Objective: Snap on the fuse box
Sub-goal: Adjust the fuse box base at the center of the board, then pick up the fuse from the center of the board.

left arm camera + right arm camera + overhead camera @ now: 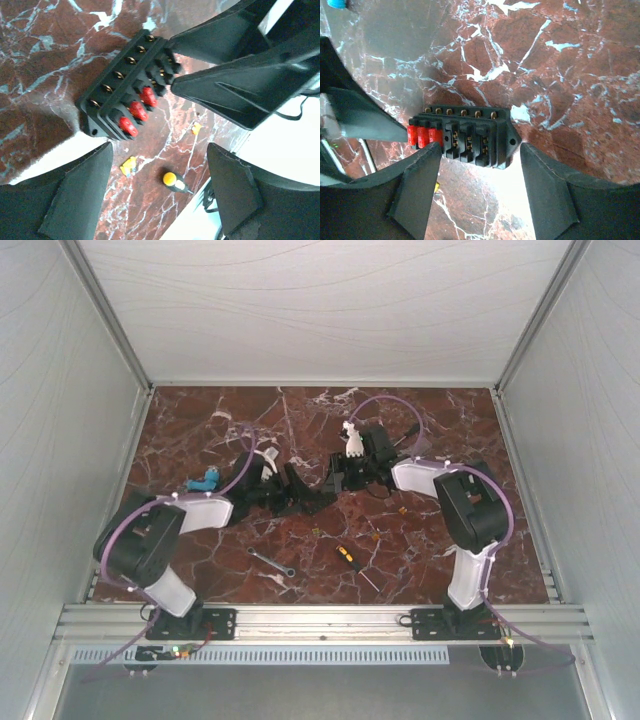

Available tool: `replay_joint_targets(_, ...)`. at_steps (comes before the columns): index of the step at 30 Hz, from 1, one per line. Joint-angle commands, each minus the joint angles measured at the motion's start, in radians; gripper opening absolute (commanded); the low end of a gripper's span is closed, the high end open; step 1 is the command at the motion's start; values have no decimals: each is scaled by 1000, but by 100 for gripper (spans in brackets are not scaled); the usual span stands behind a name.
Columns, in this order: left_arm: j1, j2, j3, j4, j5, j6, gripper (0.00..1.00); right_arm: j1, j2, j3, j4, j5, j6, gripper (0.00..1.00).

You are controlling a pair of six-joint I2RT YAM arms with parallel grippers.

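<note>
The fuse box (125, 95) is a black block with three red fuses (137, 111) at one end and empty slots beside them. It sits between my two grippers near the table's middle. My left gripper (160, 150) is open, its fingertips short of the box and nothing held between them. My right gripper (480, 150) is open too. The fuse box (462, 135) lies crosswise just beyond its tips, fuse side facing it. In the top view the left gripper (305, 498) and right gripper (345, 478) nearly meet.
A yellow-and-black screwdriver (347, 558) and a silver wrench (270, 562) lie on the near part of the marble table (430, 420). Small yellow fuses (129, 165) are scattered near the screwdriver (175, 181). A blue part (205, 481) lies at the left.
</note>
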Motion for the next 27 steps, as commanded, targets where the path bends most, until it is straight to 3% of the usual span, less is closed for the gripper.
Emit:
replay_joint_targets(1, -3, -122, -9, -86, -83, 34, 78, 21, -103, 16, -87, 148, -74, 64)
replay_joint_targets(7, 19, -309, -61, -228, -210, 72, 91, 115, -233, -3, -218, 384, -140, 65)
replay_joint_targets(13, 71, -469, -86, -361, -251, 118, 100, 257, -302, -6, -355, 531, -198, 63)
replay_joint_targets(22, 122, -581, -61, -591, -320, 143, 100, 494, -219, 60, -475, 829, 41, 57)
replay_joint_targets(27, 127, -579, -60, -612, -333, 154, 100, 542, -137, 119, -529, 914, 195, 55)
